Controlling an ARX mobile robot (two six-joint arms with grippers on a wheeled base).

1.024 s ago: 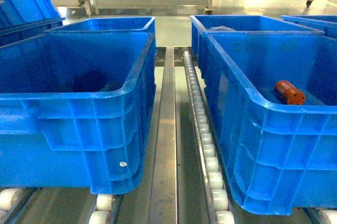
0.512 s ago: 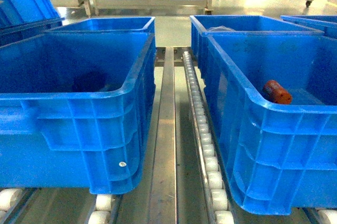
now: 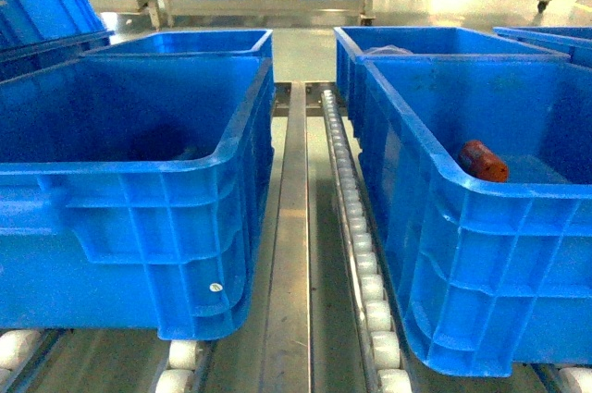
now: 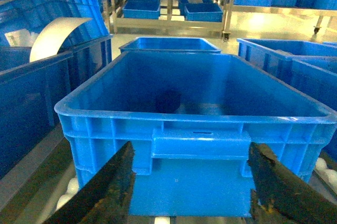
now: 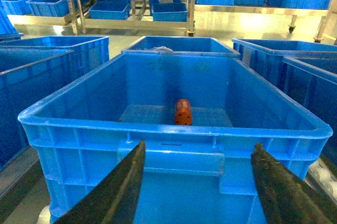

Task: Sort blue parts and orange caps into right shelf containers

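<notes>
Orange cap (image 5: 183, 112) lies on its side on your right crate's (image 5: 174, 132) floor, toward 12 o'clock. Both grippers, left (image 4: 190, 179) and right (image 5: 197, 179), have fingers apart, holding nothing.

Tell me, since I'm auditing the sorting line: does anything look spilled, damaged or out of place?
Nothing stands out. One orange cap lies on its side inside the right crate, and both crates sit level on the rollers.

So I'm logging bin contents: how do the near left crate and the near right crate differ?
The near right crate holds one orange cap lying on its side; the near left crate shows no orange cap, only a dark, unclear shape on its floor. Both are bright blue, ribbed, open-topped, on roller tracks.
</notes>
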